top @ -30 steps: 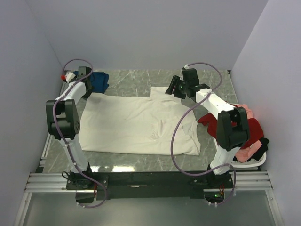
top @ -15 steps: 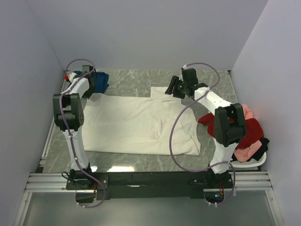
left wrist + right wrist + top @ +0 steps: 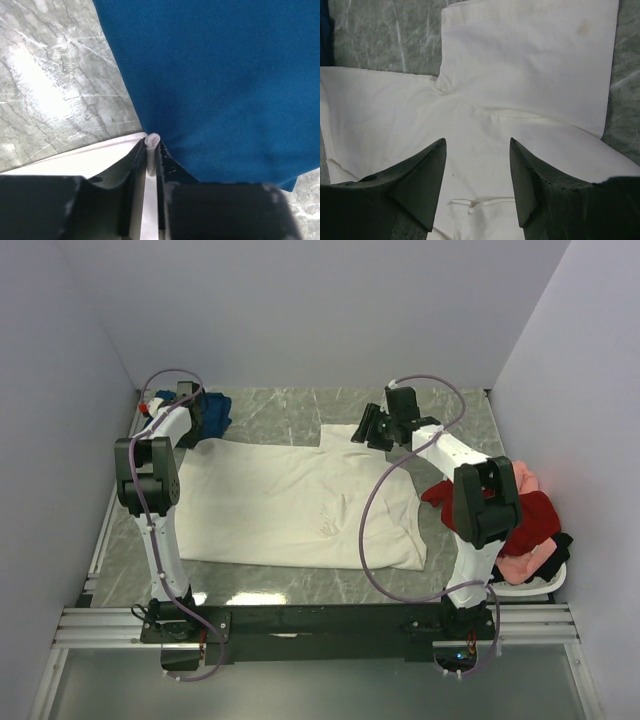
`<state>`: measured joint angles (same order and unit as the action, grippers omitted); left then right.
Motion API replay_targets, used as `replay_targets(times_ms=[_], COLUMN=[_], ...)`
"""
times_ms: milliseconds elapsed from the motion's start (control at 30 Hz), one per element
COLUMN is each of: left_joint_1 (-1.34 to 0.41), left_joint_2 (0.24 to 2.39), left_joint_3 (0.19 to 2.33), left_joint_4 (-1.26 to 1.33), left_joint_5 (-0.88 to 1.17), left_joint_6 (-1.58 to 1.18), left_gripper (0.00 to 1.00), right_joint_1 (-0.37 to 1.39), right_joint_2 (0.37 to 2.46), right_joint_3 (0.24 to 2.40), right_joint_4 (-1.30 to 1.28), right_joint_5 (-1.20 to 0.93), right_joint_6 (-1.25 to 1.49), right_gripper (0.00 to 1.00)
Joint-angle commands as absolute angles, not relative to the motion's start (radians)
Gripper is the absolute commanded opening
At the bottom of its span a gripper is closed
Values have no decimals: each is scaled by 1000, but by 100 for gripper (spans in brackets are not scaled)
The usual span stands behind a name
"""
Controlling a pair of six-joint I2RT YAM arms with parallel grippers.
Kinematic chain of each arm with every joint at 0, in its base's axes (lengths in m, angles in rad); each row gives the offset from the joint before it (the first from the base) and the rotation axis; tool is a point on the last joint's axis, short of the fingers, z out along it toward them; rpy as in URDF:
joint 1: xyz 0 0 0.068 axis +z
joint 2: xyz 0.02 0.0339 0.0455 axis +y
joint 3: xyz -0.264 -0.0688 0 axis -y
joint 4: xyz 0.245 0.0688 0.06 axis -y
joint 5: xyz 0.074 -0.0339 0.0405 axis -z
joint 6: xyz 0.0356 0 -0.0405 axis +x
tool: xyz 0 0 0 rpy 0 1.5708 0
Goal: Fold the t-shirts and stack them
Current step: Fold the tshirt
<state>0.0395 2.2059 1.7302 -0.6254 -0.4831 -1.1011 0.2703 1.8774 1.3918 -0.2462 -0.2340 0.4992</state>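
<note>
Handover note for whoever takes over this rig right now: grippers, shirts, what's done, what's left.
Left gripper: shut on the far left corner of the cream-white t-shirt, beside the dark blue t-shirt.
Right gripper: open over that shirt's far sleeve, holding nothing.
Cream-white t-shirt lies flat mid-table, unfolded; the dark blue one sits at the table's far left corner; red, pink and black t-shirts are heaped at the white basket, right side.
Done: one shirt spread out. Left: fold it, stack it, then the heap.

Dark blue t-shirt (image 3: 225,75) cut off by wrist view's top and right edges; red t-shirt (image 3: 537,518) partly behind right arm (image 3: 482,502).
</note>
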Motion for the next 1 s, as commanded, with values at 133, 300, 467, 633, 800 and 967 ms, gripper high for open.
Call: replay_targets(times_ms=[133,300,467,633,800,967], left_joint_1=[38,46,61,75,78,78], left_joint_2=[2140,2074,2022,2003,1999,1996], left_joint_3=[1738,1640,1560,1528,1517,1511], left_joint_4=[-606,-554,-509,-480,-460,-442], left_joint_5=[-480,-468,-449,-430,-408,-391], left_joint_6=[-1089,-1085,-1066,-1040,-1016,-1008], left_gripper=[9,4,1,1,1,1], right_joint_1=[252,233,219,212,209,209], right_joint_2=[1914,1973,2063,2137,2249,2315], right_joint_3=[1460,1503,1595,1696,1811,1904], right_joint_4=[-225,-232,-276,-339,-422,-486], right_joint_5=[-227,-190,-141,-36,50,130], right_joint_6=[480,468,465,475,512,543], right_gripper=[60,61,63,66,66,66])
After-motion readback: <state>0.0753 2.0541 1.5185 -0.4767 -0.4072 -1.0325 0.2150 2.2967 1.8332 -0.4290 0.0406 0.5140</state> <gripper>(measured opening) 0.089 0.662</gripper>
